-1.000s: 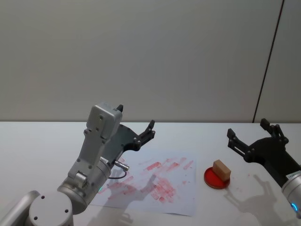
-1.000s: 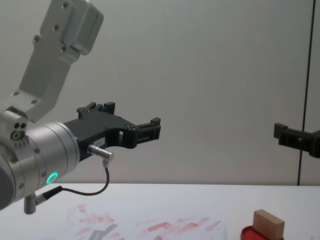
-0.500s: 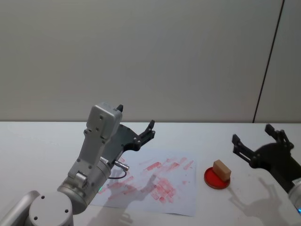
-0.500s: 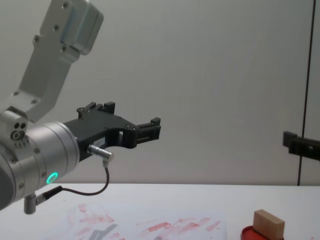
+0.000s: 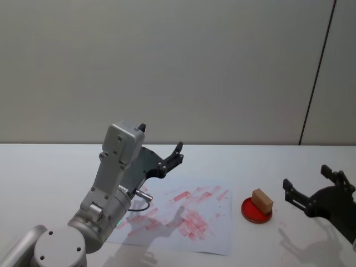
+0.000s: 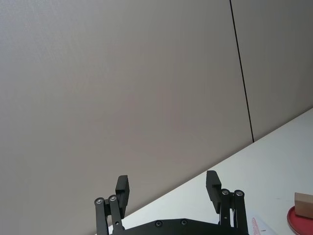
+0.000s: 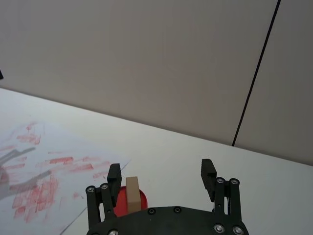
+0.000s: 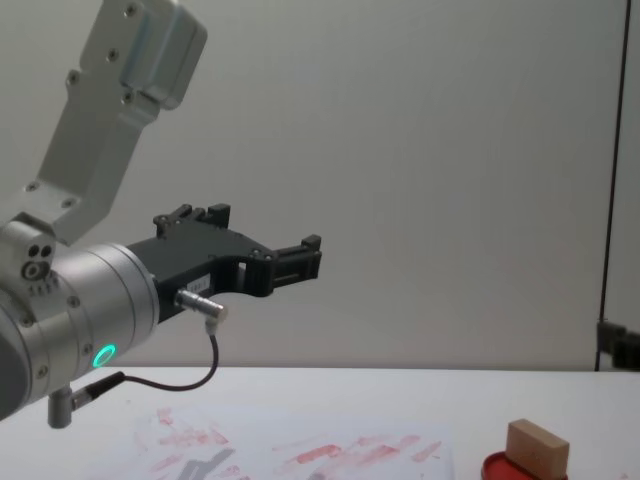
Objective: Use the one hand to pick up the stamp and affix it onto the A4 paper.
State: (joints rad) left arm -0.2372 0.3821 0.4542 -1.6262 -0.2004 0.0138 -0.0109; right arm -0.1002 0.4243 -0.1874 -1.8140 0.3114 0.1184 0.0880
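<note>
table (image 5: 267,158) | stamp (image 5: 262,200) on inkpad (image 5: 250,213) | right tool (image 5: 306,177) spread | left tool (image 5: 161,137) raised

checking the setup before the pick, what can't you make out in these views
Stamp underside: head view, faces down on the red ink pad.
A4 paper near left corner: head view, behind the left arm.
Right hand: chest view, cut off by the right edge.
Ink pad: chest view, cut off by the bottom edge.

Bright, even light falls from overhead. The left tool (image 5: 160,139) casts soft grey shadows on the A4 paper (image 5: 207,233), the right tool (image 5: 306,178) on the white surface (image 5: 55,167); the wall (image 5: 178,67) is evenly lit.
</note>
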